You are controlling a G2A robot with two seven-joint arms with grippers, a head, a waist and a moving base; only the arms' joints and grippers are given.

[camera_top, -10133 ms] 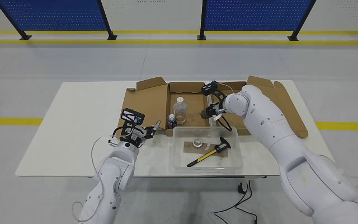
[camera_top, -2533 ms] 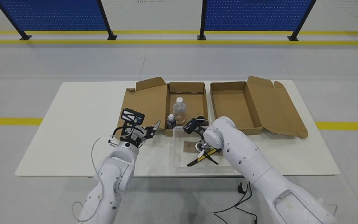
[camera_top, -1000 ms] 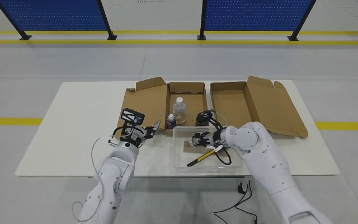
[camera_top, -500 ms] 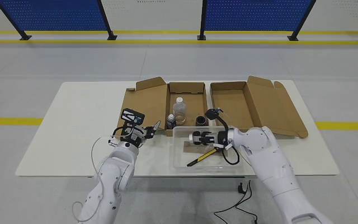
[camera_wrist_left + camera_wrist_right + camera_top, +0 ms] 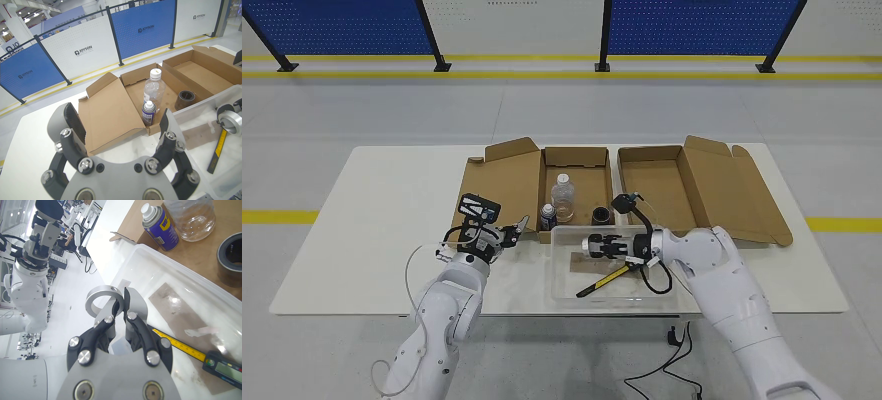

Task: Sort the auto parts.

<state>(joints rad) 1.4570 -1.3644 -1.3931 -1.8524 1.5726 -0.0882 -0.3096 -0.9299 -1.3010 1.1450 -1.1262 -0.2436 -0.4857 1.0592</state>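
Pinching silver ring with right tool over clear bin mid-frame, holding left tool wide open and empty at lower left.

Bright, even light falls from overhead, and ceiling lamps show as small white spots. The white desk is bright, with faint, soft-edged shadows. The clear bin and the metal ring carry white glints. The fence leans and bends toward the left wrist view's edges.
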